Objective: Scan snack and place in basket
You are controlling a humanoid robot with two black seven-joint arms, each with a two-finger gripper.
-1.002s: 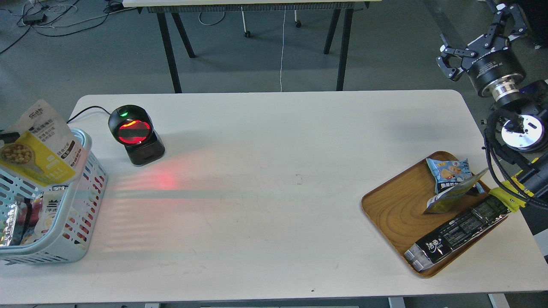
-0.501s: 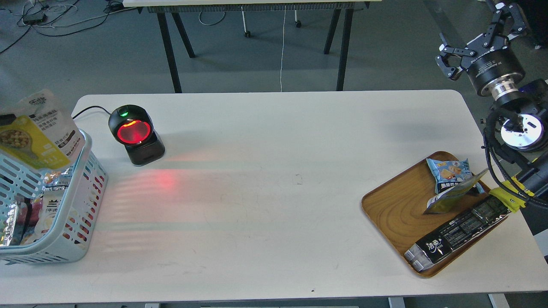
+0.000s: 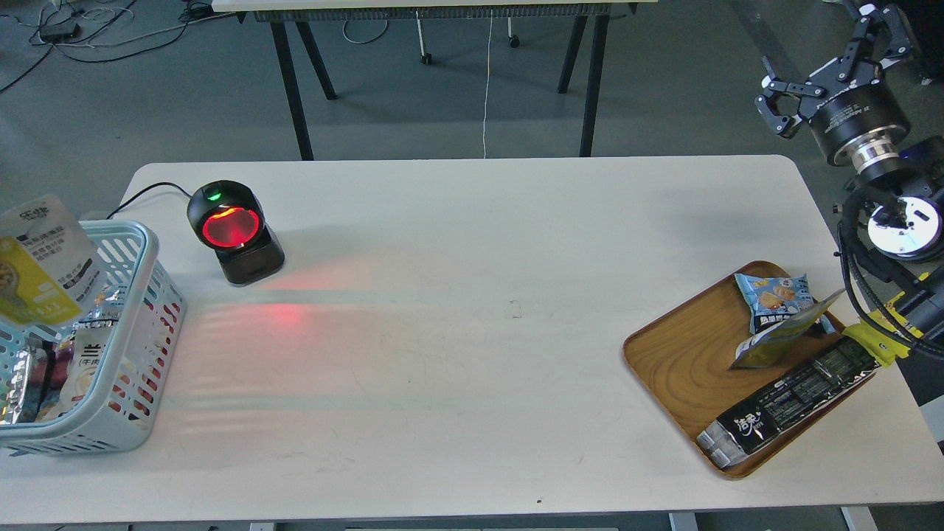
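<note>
Now, snack: flat yellow-and-silver pouch (image 3: 40, 265) tilted over light blue slotted plastic basket (image 3: 140, 243), apparently for dropping in.
Left claw: unseen.
Right claw (image 3: 826, 63): wide, empty.

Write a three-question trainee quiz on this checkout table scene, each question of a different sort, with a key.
1. True or false: the yellow-fronted snack pouch lies on the wooden tray.
2. Which item lies nearest the tray's front edge? A) small blue packet B) long black packet C) black barcode scanner
3. Fill in: the pouch hangs over the light blue slotted plastic ______.

Key: 1 false; 2 B; 3 basket. The right gripper is open, away from the tray.
</note>
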